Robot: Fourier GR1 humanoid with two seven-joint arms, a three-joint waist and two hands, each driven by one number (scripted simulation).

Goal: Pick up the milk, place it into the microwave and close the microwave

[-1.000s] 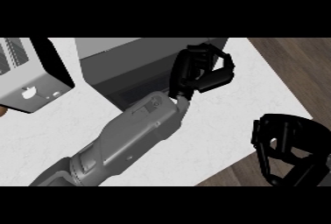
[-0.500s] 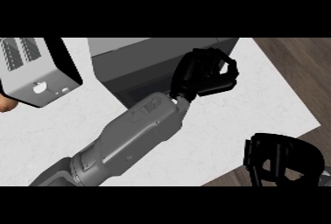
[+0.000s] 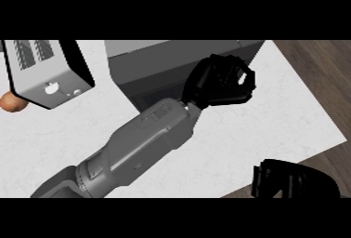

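The grey microwave (image 3: 171,56) stands at the top centre of the counter, its dark front (image 3: 147,90) facing me. My left hand (image 3: 221,82) reaches across from the lower left and sits with curled fingers against the microwave's front right corner, holding nothing that I can see. My right hand (image 3: 291,180) rests low at the lower right, off the counter's edge, fingers relaxed and partly cut off by the view's edge. No milk carton shows; I cannot tell whether it is inside the microwave.
A silver toaster (image 3: 44,69) with a black side stands at the upper left. A small brown round thing (image 3: 10,102) lies beside it at the left edge. The white marble counter (image 3: 274,116) ends at the right over wooden floor (image 3: 322,65).
My right hand has sunk towards the lower edge of the view and drifted a little left. The left hand has stayed at the microwave's front, shifting only slightly.
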